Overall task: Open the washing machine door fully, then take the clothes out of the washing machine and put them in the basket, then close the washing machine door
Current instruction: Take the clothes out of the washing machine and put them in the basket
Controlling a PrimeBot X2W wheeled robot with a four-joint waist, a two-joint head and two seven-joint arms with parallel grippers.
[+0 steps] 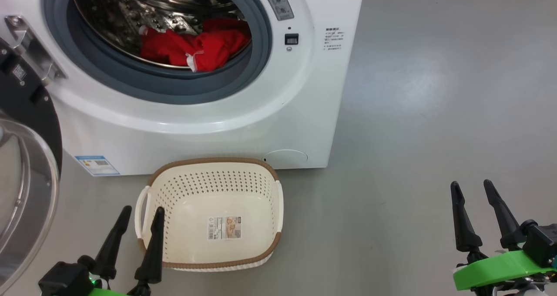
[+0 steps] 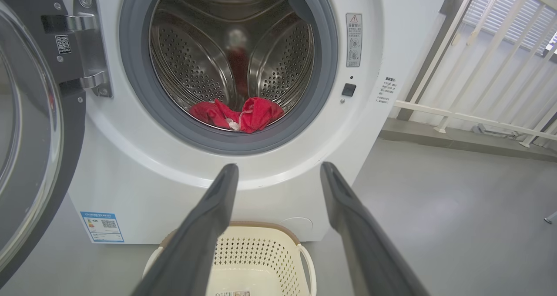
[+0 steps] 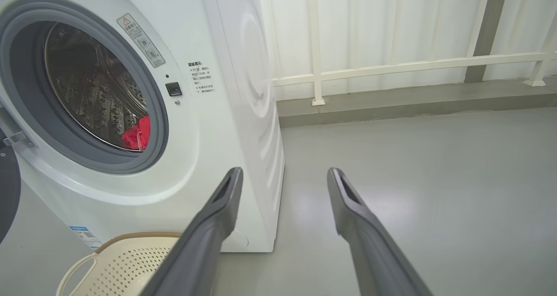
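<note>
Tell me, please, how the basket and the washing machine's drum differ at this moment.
The basket is cream plastic with a brown rim; the drum is shiny steel. The basket opens upward on the floor; the drum opens to the front. The basket holds no clothes; the drum holds the red clothes. Both have perforated walls.

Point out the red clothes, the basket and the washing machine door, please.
clothes (image 1: pixel 196 48), head view, middle of the red heap.
basket (image 1: pixel 213 185), head view, perforated back wall.
washing machine door (image 2: pixel 26 135), left wrist view, clear glass window.
</note>
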